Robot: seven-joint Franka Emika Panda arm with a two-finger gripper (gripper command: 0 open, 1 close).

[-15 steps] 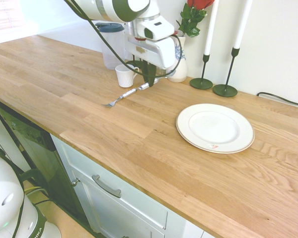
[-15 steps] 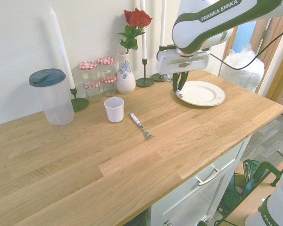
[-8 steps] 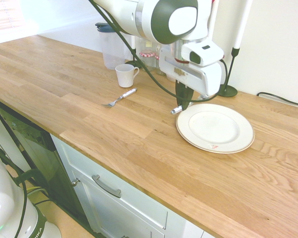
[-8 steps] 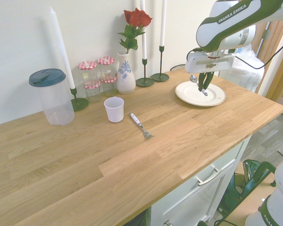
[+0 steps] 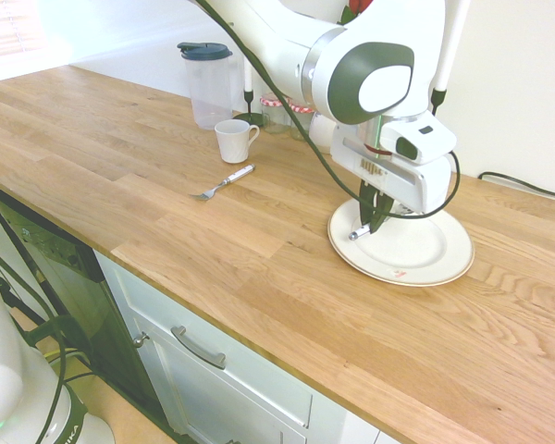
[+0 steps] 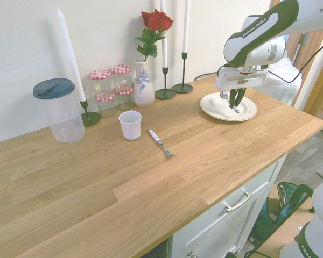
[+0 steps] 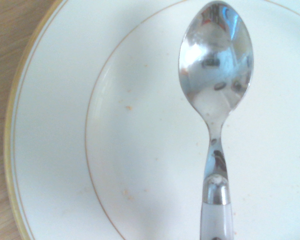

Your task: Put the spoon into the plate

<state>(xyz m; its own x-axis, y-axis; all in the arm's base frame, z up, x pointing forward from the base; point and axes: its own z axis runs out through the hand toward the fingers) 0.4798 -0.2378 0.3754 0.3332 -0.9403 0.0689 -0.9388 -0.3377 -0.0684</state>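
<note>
Wrist view shows the spoon [image 7: 216, 95] hanging bowl-out over the plate [image 7: 55, 150], clamped in the claw [image 5: 374, 220]. A second ago it was back near the cup [image 5: 232, 141]; now it hovers above the plate on the counter [image 5: 259, 250], so release comes next.

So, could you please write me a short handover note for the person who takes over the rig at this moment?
End effector: shut on the spoon, pointing straight down above the plate.
Spoon: held by its pale handle, bowl hanging over the white surface of the plate; I cannot tell if it touches yet.
Plate: on the wooden counter, near the candle holders.
Done: spoon picked up and carried over the plate.
Left: lower the spoon, open the end effector, pull the arm away.
The fork and the cup lie apart and are not part of the job.
</note>
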